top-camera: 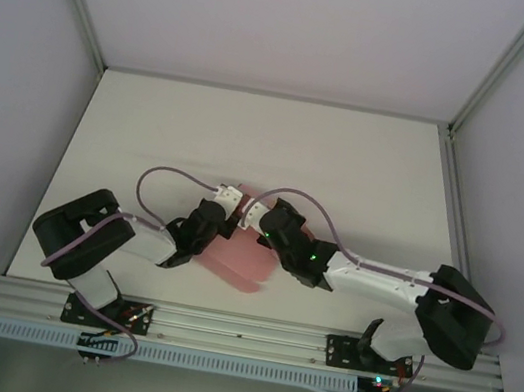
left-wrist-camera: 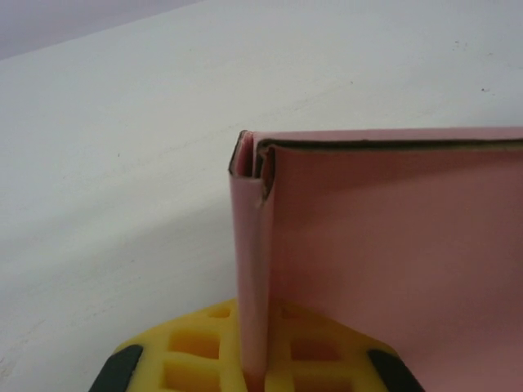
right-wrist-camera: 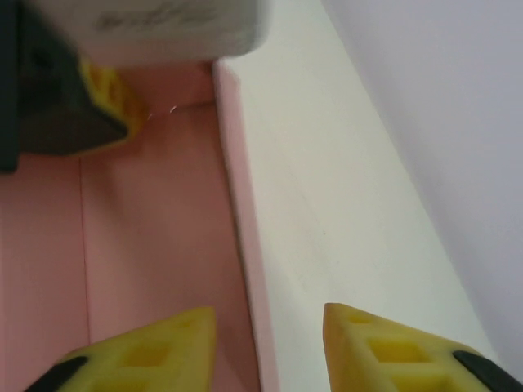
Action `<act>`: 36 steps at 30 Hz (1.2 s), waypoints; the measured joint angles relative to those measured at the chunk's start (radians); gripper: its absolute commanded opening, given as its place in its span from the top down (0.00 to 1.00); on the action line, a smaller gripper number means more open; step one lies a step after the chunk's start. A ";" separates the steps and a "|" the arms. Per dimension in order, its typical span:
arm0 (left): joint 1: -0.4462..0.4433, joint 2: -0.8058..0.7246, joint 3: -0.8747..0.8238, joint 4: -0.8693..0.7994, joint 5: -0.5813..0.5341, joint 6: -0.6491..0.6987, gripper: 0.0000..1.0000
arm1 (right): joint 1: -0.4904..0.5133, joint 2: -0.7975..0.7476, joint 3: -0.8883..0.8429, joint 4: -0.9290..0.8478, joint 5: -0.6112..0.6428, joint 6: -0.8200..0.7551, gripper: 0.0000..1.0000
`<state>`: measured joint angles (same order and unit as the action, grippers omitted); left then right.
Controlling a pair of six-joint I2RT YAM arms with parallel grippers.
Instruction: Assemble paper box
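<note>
The paper box (top-camera: 242, 262) is pale pink card lying mid-table between the two arms, partly folded. My left gripper (top-camera: 212, 231) is shut on one upright folded wall of the box (left-wrist-camera: 249, 245); that wall rises from between its yellow fingertips (left-wrist-camera: 196, 343), and a broad pink panel (left-wrist-camera: 392, 261) stands to the right. My right gripper (top-camera: 272, 226) is open. In its own view the right gripper (right-wrist-camera: 270, 327) straddles the box's raised side edge (right-wrist-camera: 239, 204), one finger over the pink floor (right-wrist-camera: 155, 237) and the other over the table. The left gripper's yellow finger (right-wrist-camera: 106, 94) shows at the upper left there.
The white table (top-camera: 251, 143) stretches free behind and to both sides of the box. Grey enclosure walls (top-camera: 13, 112) stand left, right and at the back. An aluminium rail (top-camera: 238, 329) carrying the arm bases runs along the near edge.
</note>
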<state>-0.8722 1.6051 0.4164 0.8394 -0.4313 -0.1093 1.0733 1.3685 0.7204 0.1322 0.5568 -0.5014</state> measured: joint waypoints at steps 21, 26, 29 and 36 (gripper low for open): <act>0.040 0.098 -0.072 0.268 0.108 0.072 0.97 | -0.254 0.233 0.391 -0.237 -0.249 0.540 0.49; 0.052 0.101 -0.072 0.269 0.120 0.071 0.94 | -0.249 0.301 0.391 -0.288 -0.356 0.569 0.52; 0.055 0.118 -0.072 0.268 0.124 0.069 0.92 | -0.237 0.321 0.391 -0.277 -0.362 0.581 0.55; 0.064 0.122 -0.072 0.267 0.126 0.068 0.90 | -0.162 0.343 0.371 -0.217 -0.231 0.553 0.56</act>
<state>-0.8078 1.7271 0.3447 1.1069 -0.3058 -0.0418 0.9112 1.7115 1.0916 -0.0849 0.3260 0.0517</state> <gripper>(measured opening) 0.097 0.441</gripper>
